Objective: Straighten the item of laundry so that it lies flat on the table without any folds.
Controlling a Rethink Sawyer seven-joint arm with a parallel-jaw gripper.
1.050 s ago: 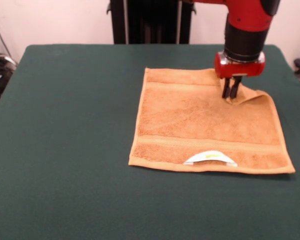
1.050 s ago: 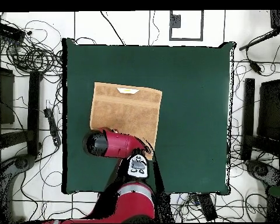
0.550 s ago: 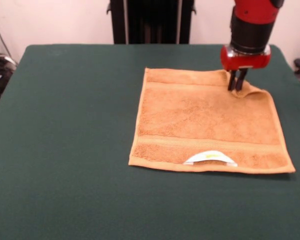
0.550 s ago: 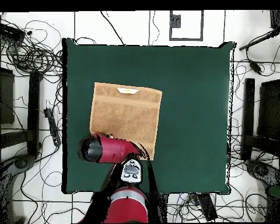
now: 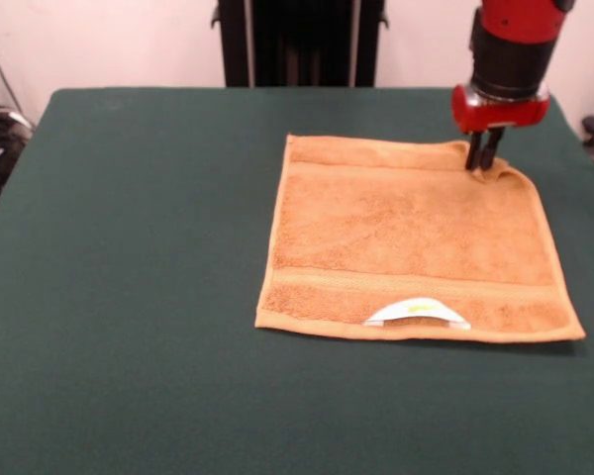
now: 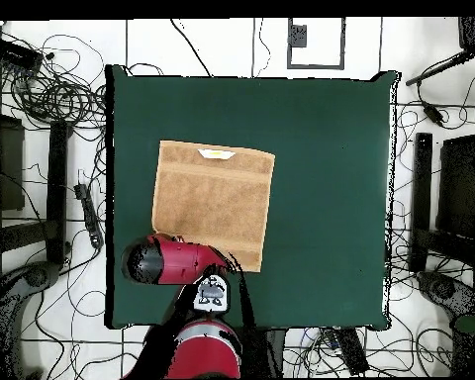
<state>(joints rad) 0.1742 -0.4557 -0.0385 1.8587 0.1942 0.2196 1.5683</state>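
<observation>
At the near edge of the towel (image 5: 416, 242) in the front view, a white label loop (image 5: 417, 313) arches up at about the middle of the hem, at 6 o'clock of the cloth. The towel, orange-tan terry with woven border bands across its near and far ends, lies right of centre on the dark green worktop (image 5: 129, 277), roughly square and mostly flat. Its near, left and right edges rest on the cloth without visible folds. At the far right corner, about 1 o'clock of the towel, the fabric is raised into a small pucker. The pincer (image 5: 484, 156) stands upright on that corner, its two dark fingers drawn close together with a bit of the towel's corner pinched between them. Above it rises the red and black arm (image 5: 511, 54). In the overhead view the arm (image 6: 177, 262) covers that corner, and the towel (image 6: 214, 198) shows left of the worktop's (image 6: 331, 148) centre.
</observation>
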